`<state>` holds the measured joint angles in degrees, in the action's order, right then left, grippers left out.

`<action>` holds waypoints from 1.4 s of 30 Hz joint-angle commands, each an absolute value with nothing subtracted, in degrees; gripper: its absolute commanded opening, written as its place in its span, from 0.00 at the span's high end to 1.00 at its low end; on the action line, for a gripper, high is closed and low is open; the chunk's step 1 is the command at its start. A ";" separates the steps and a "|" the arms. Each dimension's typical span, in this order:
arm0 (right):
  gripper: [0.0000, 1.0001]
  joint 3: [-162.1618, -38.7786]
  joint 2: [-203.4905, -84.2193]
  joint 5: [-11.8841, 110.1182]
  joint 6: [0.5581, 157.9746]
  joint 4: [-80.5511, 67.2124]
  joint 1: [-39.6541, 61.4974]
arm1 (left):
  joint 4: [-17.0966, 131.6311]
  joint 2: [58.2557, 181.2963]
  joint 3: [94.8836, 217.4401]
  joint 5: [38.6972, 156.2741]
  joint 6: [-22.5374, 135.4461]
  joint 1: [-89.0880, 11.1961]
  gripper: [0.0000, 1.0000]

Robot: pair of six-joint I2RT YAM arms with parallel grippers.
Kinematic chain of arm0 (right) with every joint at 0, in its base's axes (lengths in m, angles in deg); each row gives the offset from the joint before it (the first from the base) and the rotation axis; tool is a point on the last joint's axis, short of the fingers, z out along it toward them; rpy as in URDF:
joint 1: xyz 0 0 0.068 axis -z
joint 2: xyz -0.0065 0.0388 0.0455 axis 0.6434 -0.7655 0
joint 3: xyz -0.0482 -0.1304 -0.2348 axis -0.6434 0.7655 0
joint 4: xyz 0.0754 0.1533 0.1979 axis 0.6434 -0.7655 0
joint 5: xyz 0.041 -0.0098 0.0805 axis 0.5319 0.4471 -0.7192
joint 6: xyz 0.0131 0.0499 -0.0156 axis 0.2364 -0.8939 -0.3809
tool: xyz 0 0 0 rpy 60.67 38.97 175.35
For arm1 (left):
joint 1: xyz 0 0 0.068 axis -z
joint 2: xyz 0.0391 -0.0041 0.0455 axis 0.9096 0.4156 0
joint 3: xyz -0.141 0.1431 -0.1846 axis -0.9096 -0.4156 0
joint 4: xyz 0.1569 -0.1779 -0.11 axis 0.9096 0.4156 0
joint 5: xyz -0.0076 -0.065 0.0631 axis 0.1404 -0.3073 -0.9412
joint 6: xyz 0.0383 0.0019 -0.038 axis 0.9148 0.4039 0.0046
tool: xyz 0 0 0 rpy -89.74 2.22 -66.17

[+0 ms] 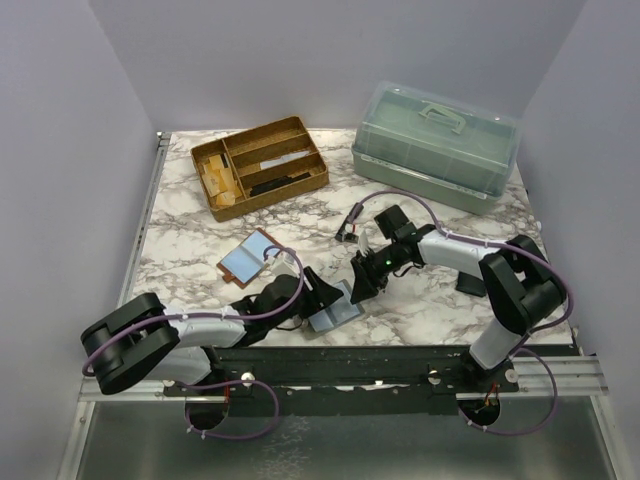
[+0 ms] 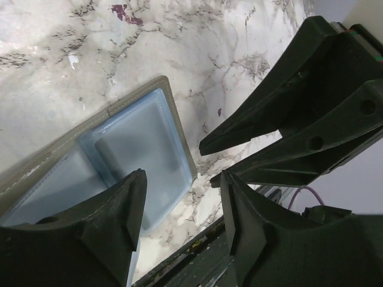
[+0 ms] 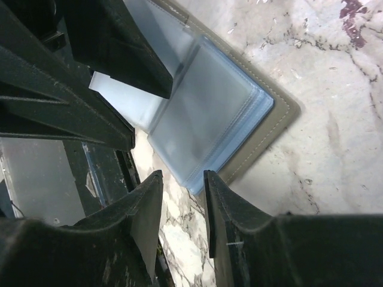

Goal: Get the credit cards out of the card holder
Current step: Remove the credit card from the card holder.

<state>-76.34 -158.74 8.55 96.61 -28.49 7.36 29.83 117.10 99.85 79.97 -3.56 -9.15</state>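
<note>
The card holder (image 1: 338,314) lies open near the table's front edge, olive-grey with light-blue clear sleeves (image 2: 143,140) stacked inside (image 3: 209,113). My left gripper (image 1: 322,296) hangs open over its near corner (image 2: 182,179), nothing between the fingers. My right gripper (image 1: 362,284) is open too, its narrow gap (image 3: 182,179) just off the sleeves' corner, holding nothing. A pale blue flat piece (image 3: 116,92) juts from under the left fingers; I cannot tell whether it is a card. A second open card holder, light-blue with a brown edge, lies apart on the table, left of the holder.
A wooden divided tray (image 1: 260,165) stands at the back left. At the back right is a green lidded plastic box (image 1: 435,145). A small black part on a cable (image 1: 350,228) lies mid-table. The metal rail (image 1: 400,360) runs just below the holder.
</note>
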 commanded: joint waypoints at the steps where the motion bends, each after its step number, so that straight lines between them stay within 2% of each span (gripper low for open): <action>1: 0.61 -78.16 -160.97 4.38 95.92 -29.82 6.91 | 26.68 119.37 99.66 82.18 -5.89 -9.87 0.42; 7: 0.55 -78.33 -162.83 1.65 92.03 -28.27 6.91 | 28.88 119.66 98.85 80.00 -7.43 -9.89 0.44; 13: 0.55 -78.55 -165.30 3.86 88.57 -26.32 6.91 | 32.73 119.49 97.91 77.77 -8.69 -9.86 0.53; 18: 0.55 -78.44 -166.49 3.23 87.63 -26.10 6.91 | 33.35 120.99 97.59 77.52 -8.86 -9.90 0.53; 27: 0.74 -80.27 -169.91 -9.04 89.30 -28.77 6.92 | 32.41 123.00 98.52 78.97 -7.92 -9.90 0.47; 29: 0.74 -80.43 -170.16 -9.34 89.03 -28.66 6.91 | 31.74 122.62 98.30 79.31 -7.70 -9.90 0.45; 33: 0.64 -80.13 -170.09 -7.24 88.13 -27.77 6.91 | 29.31 122.16 97.42 80.26 -7.15 -9.90 0.41; 35: 0.64 -80.15 -170.18 -7.66 88.19 -27.82 6.91 | 28.46 122.22 97.27 80.58 -6.96 -9.90 0.39; 38: 0.71 -80.55 -170.07 -8.08 87.91 -27.09 6.91 | 27.31 122.91 97.33 81.31 -6.94 -9.90 0.37; 40: 0.81 -81.29 -170.68 -8.85 88.05 -27.24 6.91 | 26.93 123.53 97.64 81.78 -6.94 -9.91 0.37; 42: 0.96 -81.81 -171.21 -9.73 88.60 -27.94 6.91 | 26.58 123.96 97.70 81.93 -7.23 -9.90 0.35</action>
